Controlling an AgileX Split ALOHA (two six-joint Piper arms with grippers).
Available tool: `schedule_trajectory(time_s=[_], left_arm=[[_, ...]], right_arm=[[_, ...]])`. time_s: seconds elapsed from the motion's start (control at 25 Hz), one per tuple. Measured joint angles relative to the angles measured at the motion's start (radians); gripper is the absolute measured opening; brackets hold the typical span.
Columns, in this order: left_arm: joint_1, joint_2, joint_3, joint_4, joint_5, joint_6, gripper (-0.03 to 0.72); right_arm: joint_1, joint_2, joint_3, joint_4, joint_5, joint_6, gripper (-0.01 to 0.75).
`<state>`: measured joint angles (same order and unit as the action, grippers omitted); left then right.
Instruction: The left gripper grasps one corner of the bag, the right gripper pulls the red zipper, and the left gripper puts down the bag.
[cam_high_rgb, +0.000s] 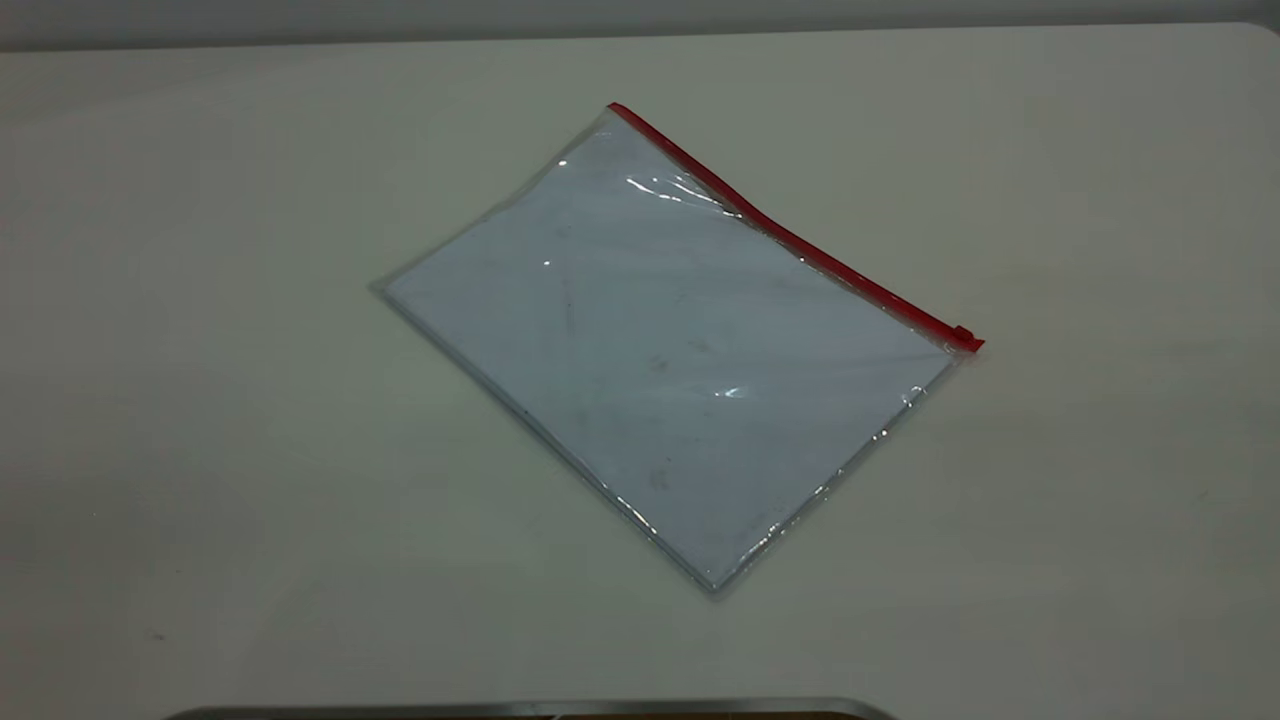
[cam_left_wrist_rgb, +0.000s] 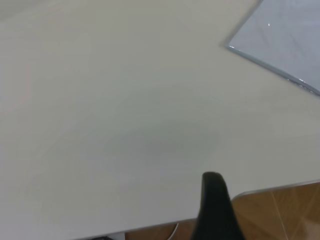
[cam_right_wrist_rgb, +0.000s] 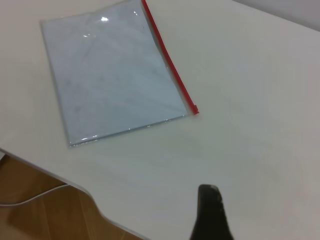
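Pale tabletop carries the bag flat, mid-surface, red zipper along its far edge. Neither hand touches it; finger spread cannot be told. Left hand should pinch the zipper-end corner low and firmly

No readable text, labels, brands or numbers anywhere; bag shows only faint smudges, worktop unmarked.
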<state>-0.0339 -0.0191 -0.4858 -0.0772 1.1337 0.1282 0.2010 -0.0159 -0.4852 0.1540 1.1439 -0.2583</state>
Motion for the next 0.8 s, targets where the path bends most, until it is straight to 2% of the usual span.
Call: schedule_trajectory(time_s=[0.48, 0.8], left_arm=[[0.000, 0.000, 0.000, 0.000, 0.001, 0.000, 0.590], [0.000, 0.000, 0.000, 0.000, 0.001, 0.000, 0.590]], right_arm=[[-0.008, 0.000, 0.000, 0.000, 0.000, 0.000, 0.576], [-0.139, 0.000, 0.000, -0.010, -0.001, 0.000, 0.576]])
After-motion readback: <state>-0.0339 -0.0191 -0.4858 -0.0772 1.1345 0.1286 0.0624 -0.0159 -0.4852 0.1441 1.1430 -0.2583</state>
